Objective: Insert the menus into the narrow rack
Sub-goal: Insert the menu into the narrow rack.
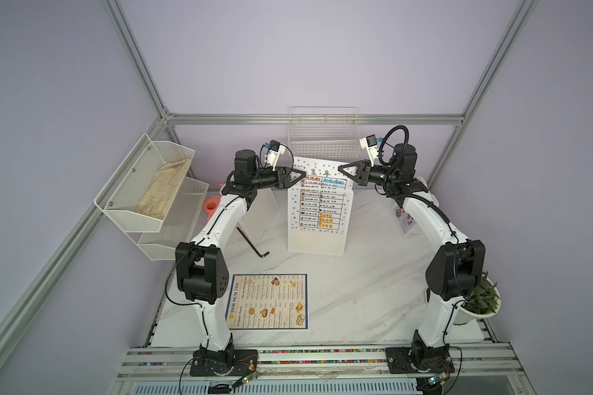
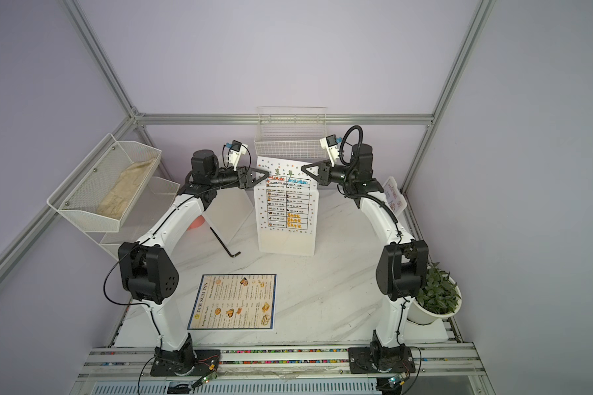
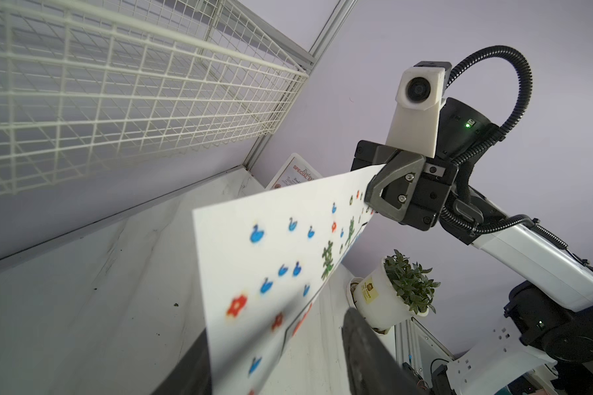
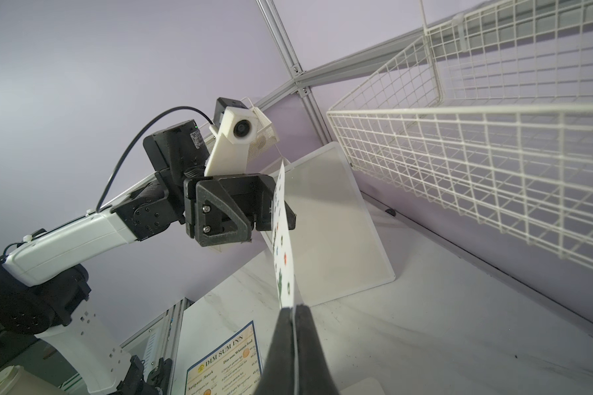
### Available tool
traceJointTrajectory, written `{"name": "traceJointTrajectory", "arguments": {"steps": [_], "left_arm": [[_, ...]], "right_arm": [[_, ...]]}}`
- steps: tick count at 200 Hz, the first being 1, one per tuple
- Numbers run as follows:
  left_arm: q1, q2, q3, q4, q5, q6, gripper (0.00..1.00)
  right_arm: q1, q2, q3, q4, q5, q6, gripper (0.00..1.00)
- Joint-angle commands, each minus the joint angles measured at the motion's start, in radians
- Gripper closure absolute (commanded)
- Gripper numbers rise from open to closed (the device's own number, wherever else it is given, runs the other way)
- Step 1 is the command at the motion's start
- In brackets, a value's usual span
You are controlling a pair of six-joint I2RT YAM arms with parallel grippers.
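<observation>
Marble table (image 1: pixel 356 290) is mostly bare. The wire rack (image 1: pixel 324 140) hangs on the back wall, but I'm reading the upright clear stand on the table as where the menus go. The big white dotted sheet (image 1: pixel 317 169) stands upright dead centre. Its lower part is tucked in that clear stand (image 1: pixel 317 244) and its top edge pokes up just in front of the rack. The arms have it by its two top corners, I guess so a floppy sheet doesn't sag on the way into its thin slot. The DIM SUM INN menu (image 1: pixel 267 301) lies flat near the front, nobody on it. The Special Menu card (image 2: pixel 393 198) leans in its own little stand beside the right arm. Right gripper (image 1: pixel 341 169) is pinched tight on the sheet's corner. Left gripper (image 1: pixel 302 174) has its jaws apart, straddling the other corner without squeezing, so more a guide than a grip, I reckon.
</observation>
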Motion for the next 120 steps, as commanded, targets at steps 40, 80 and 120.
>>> {"name": "traceJointTrajectory", "arguments": {"steps": [40,80,120], "left_arm": [[0.007,-0.059,-0.040,0.029,0.004,0.033,0.47],[0.007,-0.066,-0.052,0.032,0.007,0.032,0.43],[0.007,-0.080,-0.075,0.041,0.008,0.037,0.47]], "right_arm": [[0.007,-0.001,-0.046,0.036,-0.032,-0.016,0.99],[0.007,0.005,-0.056,0.043,-0.024,-0.015,0.98],[0.007,0.009,-0.056,0.054,-0.032,-0.004,0.96]]}}
